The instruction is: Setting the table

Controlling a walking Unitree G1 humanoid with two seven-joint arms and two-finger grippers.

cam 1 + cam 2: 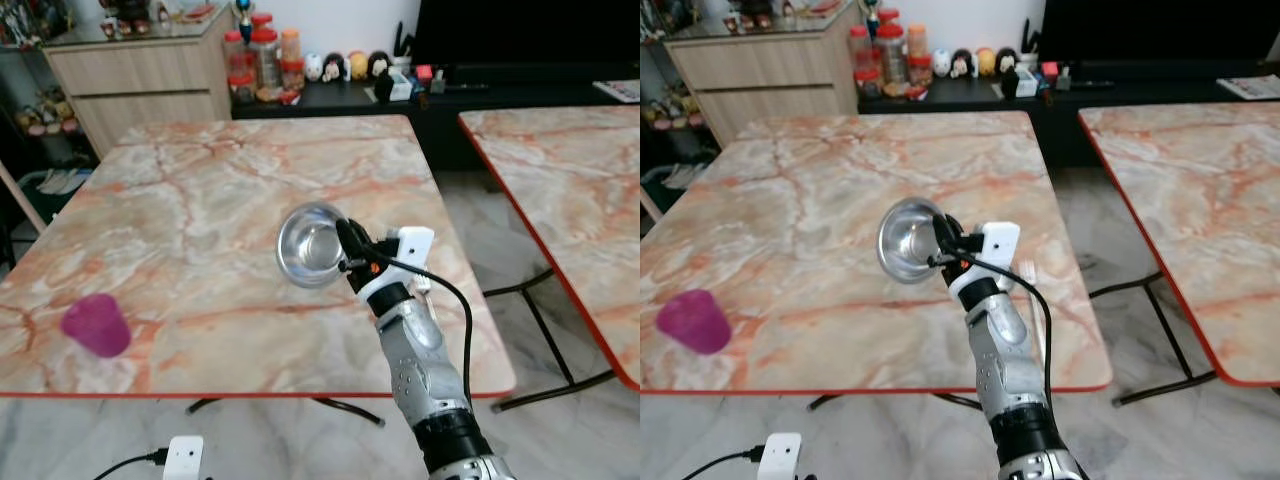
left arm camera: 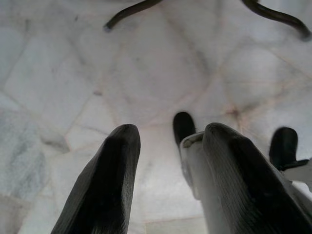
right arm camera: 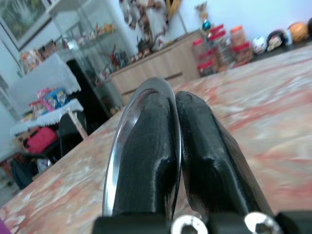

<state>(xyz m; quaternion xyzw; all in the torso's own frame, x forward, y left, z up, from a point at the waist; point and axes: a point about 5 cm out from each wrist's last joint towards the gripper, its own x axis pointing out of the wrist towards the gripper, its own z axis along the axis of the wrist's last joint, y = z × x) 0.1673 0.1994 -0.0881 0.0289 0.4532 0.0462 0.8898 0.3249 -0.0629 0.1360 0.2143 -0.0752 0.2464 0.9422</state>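
Right hand (image 1: 345, 237) has its two ribbed black fingers pinched on the thin rim of a shiny round steel bowl (image 1: 308, 246), holding it tilted above the veined marble desk (image 1: 200, 190), toward the right edge. Translucent purple cup (image 1: 96, 324) sits by the near-left corner. Left hand (image 2: 168, 161) hangs over pale floor tiles, fingers apart.

Evenly bright indoor daylight, soft shadows; sharp head views, blurred close black fingers (image 2: 102, 190), soft glare on counter (image 1: 200, 200).
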